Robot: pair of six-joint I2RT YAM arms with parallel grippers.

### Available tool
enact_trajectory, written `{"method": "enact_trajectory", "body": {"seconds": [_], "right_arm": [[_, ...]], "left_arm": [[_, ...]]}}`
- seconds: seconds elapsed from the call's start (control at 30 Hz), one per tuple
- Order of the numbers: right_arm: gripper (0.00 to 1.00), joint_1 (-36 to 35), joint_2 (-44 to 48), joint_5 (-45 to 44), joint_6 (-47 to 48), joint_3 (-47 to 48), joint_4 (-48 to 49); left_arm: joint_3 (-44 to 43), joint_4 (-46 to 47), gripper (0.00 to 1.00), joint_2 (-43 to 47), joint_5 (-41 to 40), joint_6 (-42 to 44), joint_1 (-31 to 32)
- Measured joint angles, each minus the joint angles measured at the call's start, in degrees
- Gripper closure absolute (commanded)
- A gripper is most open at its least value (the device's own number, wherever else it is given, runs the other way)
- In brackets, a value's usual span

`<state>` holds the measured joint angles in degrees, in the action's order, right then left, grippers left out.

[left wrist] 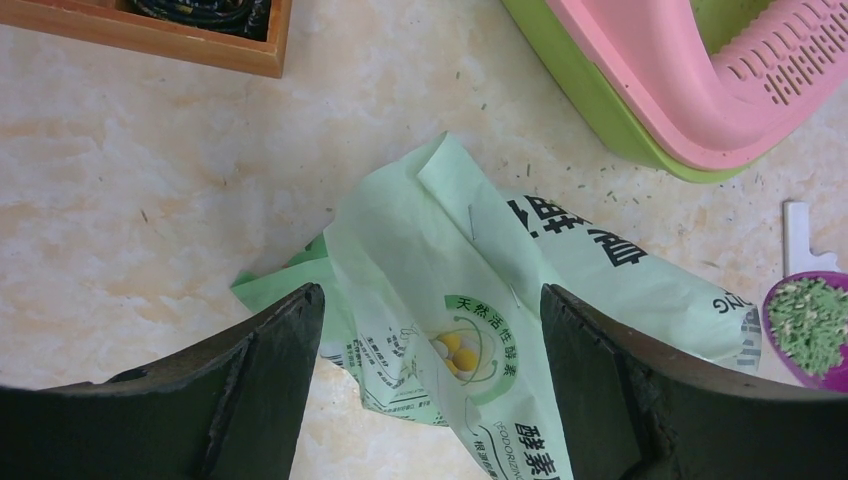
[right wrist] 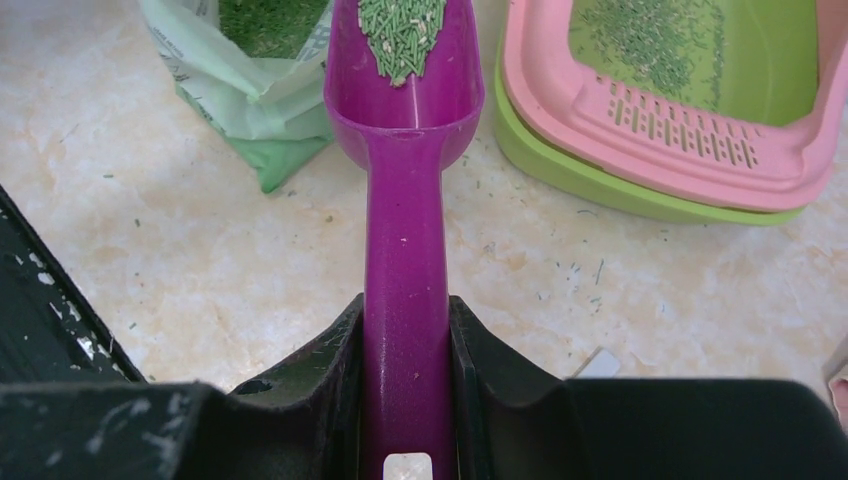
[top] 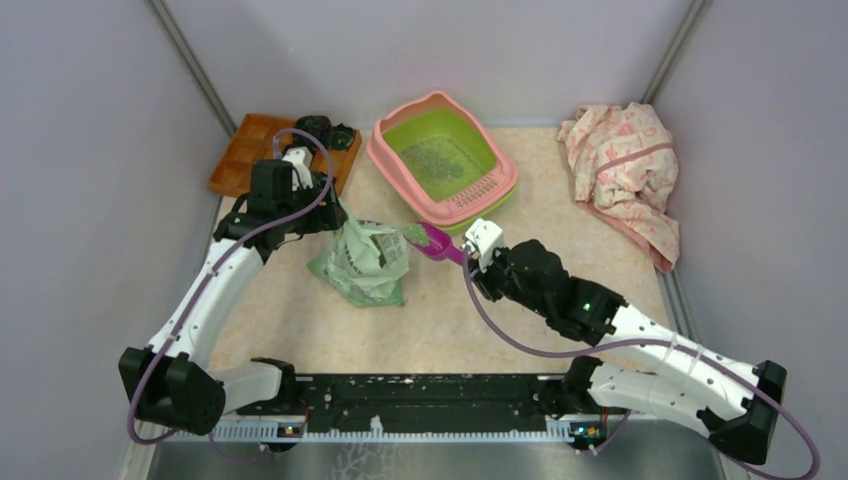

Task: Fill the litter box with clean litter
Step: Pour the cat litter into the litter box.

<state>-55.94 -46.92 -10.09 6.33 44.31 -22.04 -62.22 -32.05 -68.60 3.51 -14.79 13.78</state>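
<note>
If the scoop tips: the purple scoop (right wrist: 405, 150) holds a small heap of green litter (right wrist: 402, 35). We think it could slide off onto the worktop (right wrist: 200, 260) before it gets to the litter box (right wrist: 650, 160). A tilt or a quick jerk of the right arm would do that.
If the scoop comes in low: the box has a raised pink edge. We think the scoop could bump it and shake its load out.
If the bag flops: the pale green bag (left wrist: 480, 300) is soft and lies slumped with its mouth open. We think it could sag or spill.
Mess here: a few loose bits lie on the worktop near the box.
Litter box: it sits at the far middle of the worktop, just past the scoop. A thin patch of litter lies inside and much of the green floor is bare, so we judge it needs more.
Right arm: it reaches forward and to the left, well above the worktop. The scoop's bowl is between the bag's mouth and the box.
Right tool (right wrist: 405, 315): its two fingers pinch the scoop's handle, one on each side.
Left arm: it bends up the left side, and its wrist points down over the bag.
Left tool (left wrist: 430, 300): its fingers are spread wide above the bag, and we see nothing pinched in them.
</note>
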Motion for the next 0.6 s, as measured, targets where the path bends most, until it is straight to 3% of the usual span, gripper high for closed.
{"method": "enact_trajectory", "body": {"seconds": [0.37,0.6], "right_arm": [[1.0,13.9,-6.2,6.2,0.0,7.2,0.3],[1.0,23.8,-26.4,10.4,0.6,26.2,-5.7]], "left_arm": [[0.0,0.4,0.15,0.0,0.4,0.0,0.0],[0.0,0.4,0.15,0.0,0.7,0.0,0.0]]}}
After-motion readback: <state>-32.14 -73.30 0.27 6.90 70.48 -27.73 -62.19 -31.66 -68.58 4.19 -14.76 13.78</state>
